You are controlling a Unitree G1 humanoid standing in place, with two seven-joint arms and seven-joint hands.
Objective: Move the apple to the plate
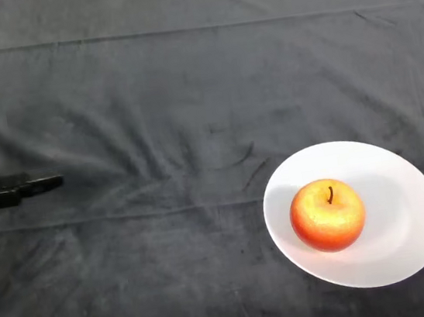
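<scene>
On the white plate (pixel 400 247), slightly left of its centre, sat one red-and-yellow apple (pixel 327 215), upright with its dark stem pointing up, the plate itself resting on the dark cloth (pixel 173 101) that covered the table. Far to the left of the plate, well apart from it and at the view's left edge, was the black left hand (pixel 4 190), of which only a small part showed, one straight finger extended toward the plate and holding nothing, the rest of the fingers out of view.
</scene>
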